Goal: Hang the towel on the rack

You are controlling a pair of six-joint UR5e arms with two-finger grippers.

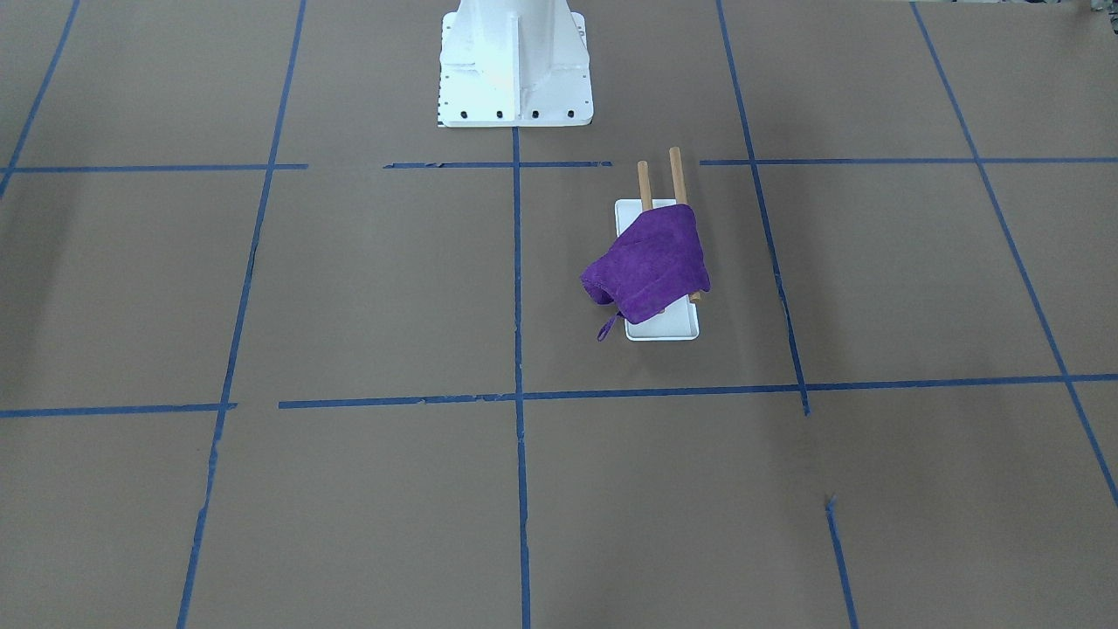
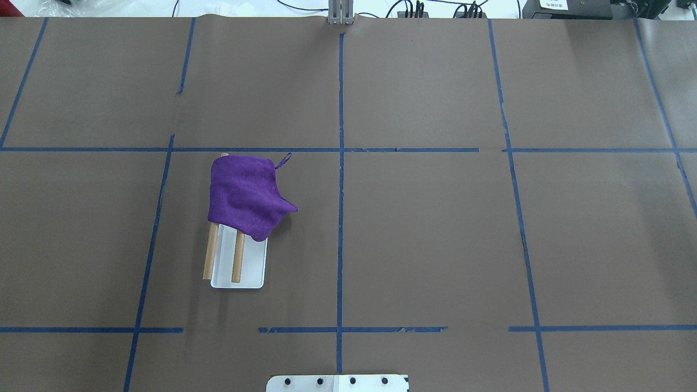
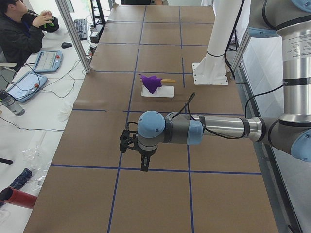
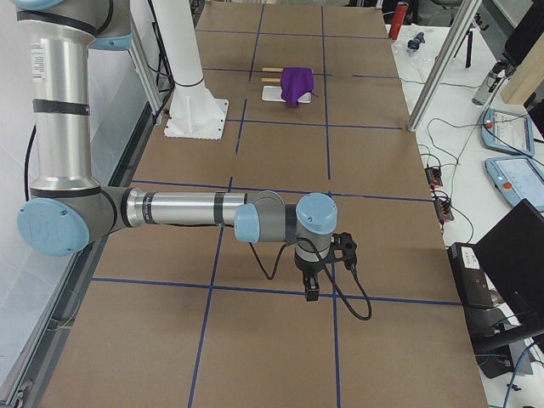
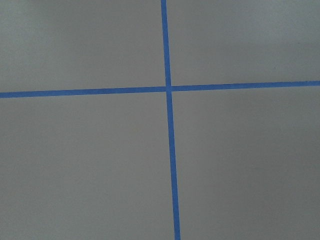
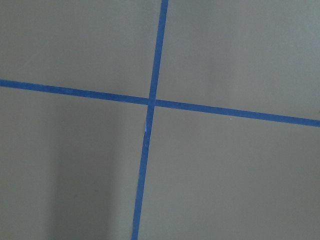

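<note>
A purple towel [image 2: 245,193] lies draped over the two brown dowel rods [image 2: 237,261] of the rack, whose white base [image 2: 253,269] stands left of the table's middle. The towel's loop hangs at its far corner. It shows in the front view [image 1: 651,262] over the rack base [image 1: 664,330], and small in the left side view [image 3: 151,82] and the right side view [image 4: 297,82]. My left gripper [image 3: 144,167] points down over the table's left end, far from the rack. My right gripper [image 4: 312,293] points down over the right end. I cannot tell whether either is open or shut.
The white robot pedestal [image 1: 515,65] is bolted at the table's near edge. Blue tape lines [image 2: 340,163] grid the brown table cover. Both wrist views show only the cover and a tape cross [image 5: 168,88]. An operator [image 3: 24,34] sits beyond the table's far side.
</note>
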